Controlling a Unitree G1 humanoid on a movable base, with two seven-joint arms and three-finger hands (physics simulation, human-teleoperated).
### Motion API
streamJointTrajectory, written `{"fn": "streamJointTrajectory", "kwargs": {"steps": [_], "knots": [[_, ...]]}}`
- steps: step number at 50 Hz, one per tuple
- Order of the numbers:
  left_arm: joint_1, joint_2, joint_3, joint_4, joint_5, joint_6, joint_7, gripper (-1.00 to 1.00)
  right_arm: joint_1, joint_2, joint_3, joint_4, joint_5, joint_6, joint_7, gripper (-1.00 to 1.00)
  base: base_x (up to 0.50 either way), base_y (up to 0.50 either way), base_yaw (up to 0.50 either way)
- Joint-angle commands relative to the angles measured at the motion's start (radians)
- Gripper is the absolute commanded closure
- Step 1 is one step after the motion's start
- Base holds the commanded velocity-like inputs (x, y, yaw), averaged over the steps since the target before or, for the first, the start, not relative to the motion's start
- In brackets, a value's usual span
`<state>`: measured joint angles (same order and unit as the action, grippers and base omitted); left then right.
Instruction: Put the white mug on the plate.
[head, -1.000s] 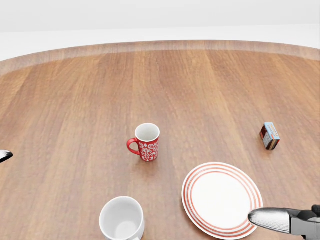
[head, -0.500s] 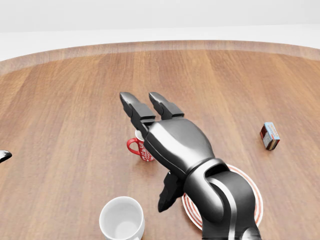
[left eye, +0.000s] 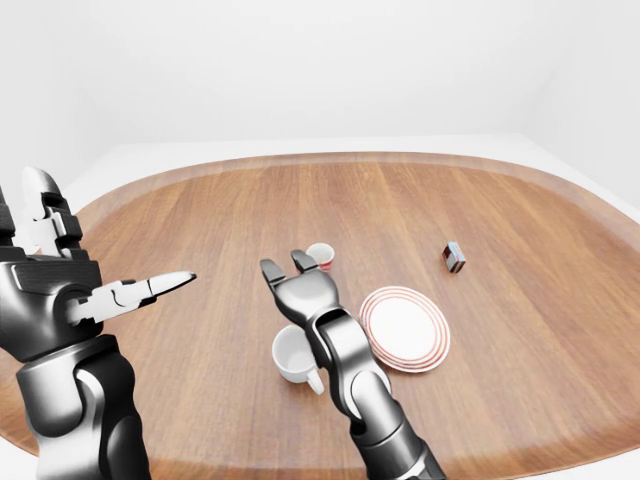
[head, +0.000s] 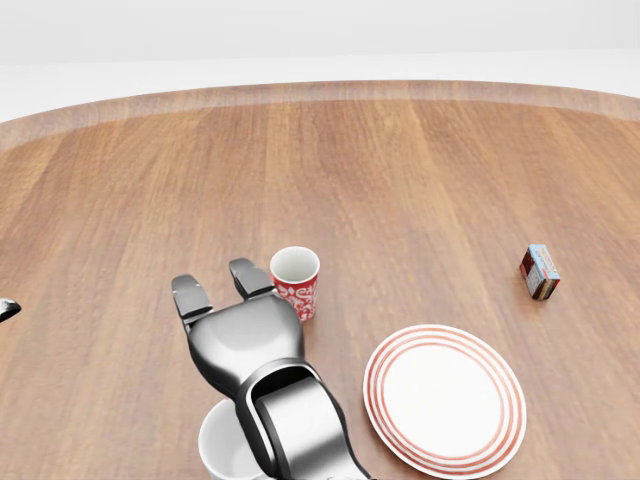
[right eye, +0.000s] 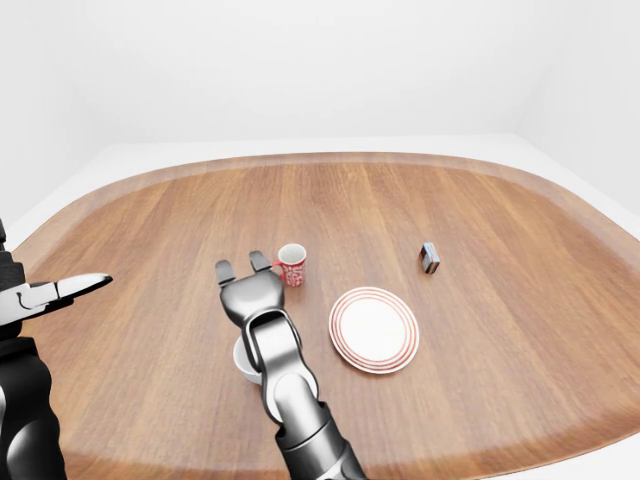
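The white mug (left eye: 294, 356) stands upright near the bottom of the table, left of the red-ringed white plate (head: 445, 398). My right hand (head: 212, 282) hovers over the mug with its fingers (head: 188, 297) stretched out flat and open, pointing up the view. In the head view, its forearm covers only the right part of the mug (head: 214, 450). I cannot tell whether the hand touches the mug. My left hand (left eye: 105, 235) is raised at the far left, open and holding nothing.
A red patterned mug (head: 296, 281) stands just beyond my right fingertips. A small box (head: 540, 272) lies on the round wooden table (head: 400, 170) at the right, above the plate.
My right hand came in from the lower right, swung over the red mug, then drew back down and left over the white mug. The mugs, plate and left hand have not moved.
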<state>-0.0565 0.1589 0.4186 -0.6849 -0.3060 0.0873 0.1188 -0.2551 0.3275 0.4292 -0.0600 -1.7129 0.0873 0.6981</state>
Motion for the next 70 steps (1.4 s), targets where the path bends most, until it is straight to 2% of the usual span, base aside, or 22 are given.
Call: {"fn": "streamJointTrajectory", "kwargs": {"steps": [1, 10, 18, 29, 39, 70], "knots": [[-0.012, -0.008, -0.014, 0.069, -0.001, 0.0, 0.003, -1.0, 0.015, 0.022, 0.092, 0.223, -0.039, 0.0, 0.0, -1.0, 0.0, 0.0, 0.0], [-0.01, -0.009, -0.014, 0.071, -0.001, 0.0, 0.002, -1.0, 0.01, 0.022, 0.096, 0.309, -0.024, 0.0, 0.0, -1.0, 0.0, 0.0, 0.0], [-0.009, -0.01, -0.016, 0.076, 0.001, 0.0, 0.001, -1.0, -0.027, 0.022, 0.065, 0.418, 0.012, 0.0, 0.0, -1.0, 0.0, 0.0, 0.0], [-0.006, -0.012, -0.015, 0.065, -0.001, 0.0, 0.001, -1.0, -0.177, 0.022, -0.035, 0.644, 0.101, 0.0, 0.0, -1.0, 0.0, 0.0, 0.0], [-0.007, -0.012, -0.016, 0.071, 0.0, 0.0, 0.0, -1.0, -0.25, 0.022, -0.063, 0.757, 0.148, 0.0, 0.0, -1.0, 0.0, 0.0, 0.0], [-0.008, -0.01, -0.015, 0.075, -0.005, 0.0, 0.001, -1.0, -0.391, 0.022, -0.107, 0.955, 0.236, 0.0, 0.0, -1.0, 0.0, 0.0, 0.0]]}}
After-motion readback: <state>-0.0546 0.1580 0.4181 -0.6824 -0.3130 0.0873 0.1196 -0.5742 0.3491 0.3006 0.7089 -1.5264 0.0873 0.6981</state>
